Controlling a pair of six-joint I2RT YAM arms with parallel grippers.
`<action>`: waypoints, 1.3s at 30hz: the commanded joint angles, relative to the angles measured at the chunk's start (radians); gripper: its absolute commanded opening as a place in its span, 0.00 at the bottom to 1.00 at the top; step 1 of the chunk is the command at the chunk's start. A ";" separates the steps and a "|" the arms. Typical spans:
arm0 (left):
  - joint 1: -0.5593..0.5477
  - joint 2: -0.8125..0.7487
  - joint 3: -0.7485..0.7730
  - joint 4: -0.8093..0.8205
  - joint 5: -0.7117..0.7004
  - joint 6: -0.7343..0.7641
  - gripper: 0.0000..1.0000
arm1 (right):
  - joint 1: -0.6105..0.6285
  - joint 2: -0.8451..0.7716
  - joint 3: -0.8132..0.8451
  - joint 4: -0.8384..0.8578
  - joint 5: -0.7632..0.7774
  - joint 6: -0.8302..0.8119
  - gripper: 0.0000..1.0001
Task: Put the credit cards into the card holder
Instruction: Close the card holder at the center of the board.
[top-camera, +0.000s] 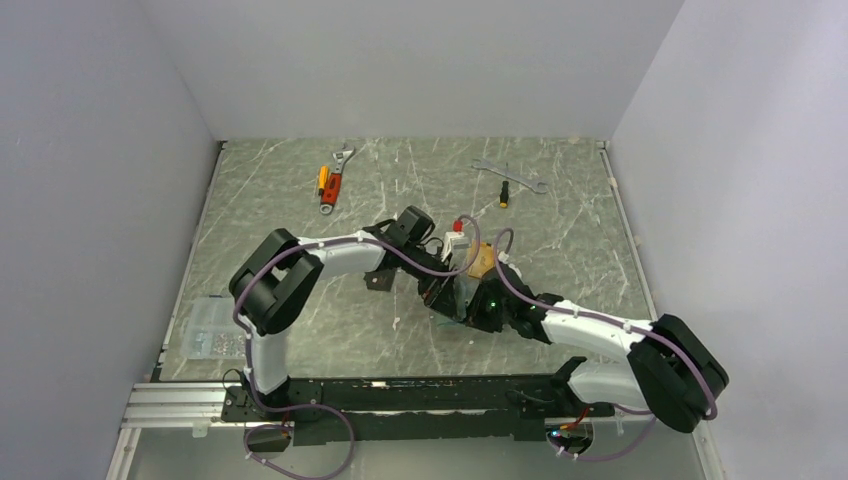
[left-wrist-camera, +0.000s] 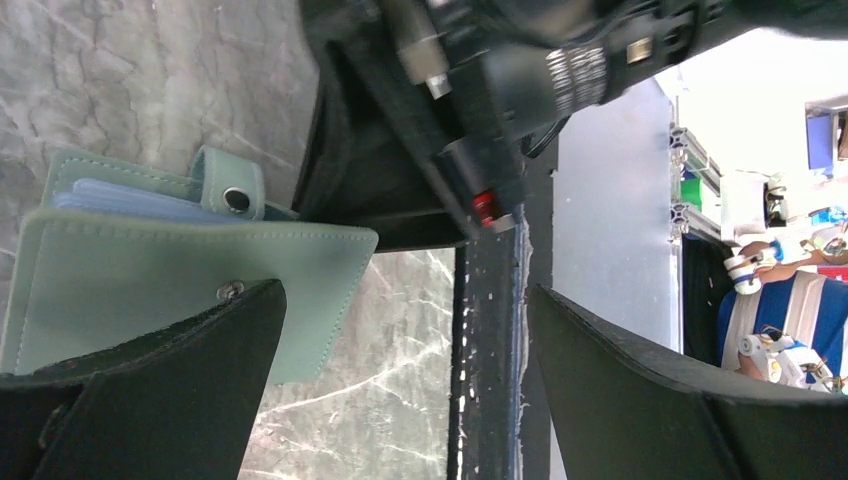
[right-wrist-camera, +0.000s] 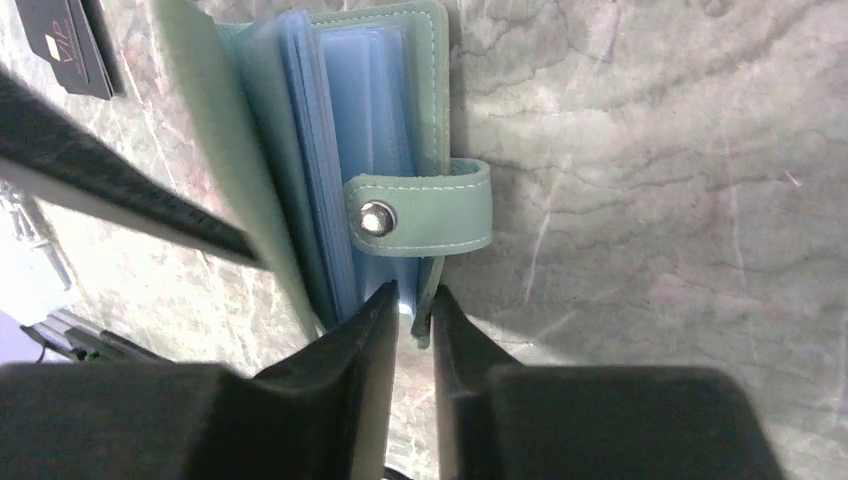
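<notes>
**Q:** What fills the scene?

**A:** A grey-green marbled table (top-camera: 300, 210) between white walls. From its near edge the left arm (top-camera: 330, 255) and right arm (top-camera: 600, 335), white with black joints, reach in and meet at mid-table. At the far side lie an orange-handled wrench (top-camera: 335, 182), a silver wrench (top-camera: 510, 176) and a small screwdriver (top-camera: 504, 192).

**Q:** Where is the card holder?

**A:** The card holder (left-wrist-camera: 180, 270) lies on the table between the two grippers. It is sage green, with its front cover lifted off pale blue sleeves.

**Q:** And the grippers?

**A:** The left gripper (left-wrist-camera: 405, 300) is released, its jaws spread wide. One finger lies along the lifted cover and the other stands well apart. The right gripper (right-wrist-camera: 415, 300) has only a narrow slit between its jaws. They sit around the holder's edge, just beside the snap tab (right-wrist-camera: 430, 215). Whether they pinch that edge, I cannot tell.

**Q:** Any cards?

**A:** A small stack of black credit cards (right-wrist-camera: 65, 45) lies flat on the table near the holder.
</notes>
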 joint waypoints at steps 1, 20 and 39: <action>-0.014 0.037 0.026 -0.075 -0.002 0.135 0.99 | 0.010 -0.056 -0.068 -0.149 0.070 -0.031 0.33; -0.026 -0.021 0.016 -0.302 0.040 0.357 0.99 | -0.002 -0.243 -0.043 -0.119 0.168 -0.078 0.58; 0.080 -0.038 0.102 -0.435 0.051 0.473 0.99 | 0.261 -0.030 0.090 -0.102 0.339 -0.234 0.60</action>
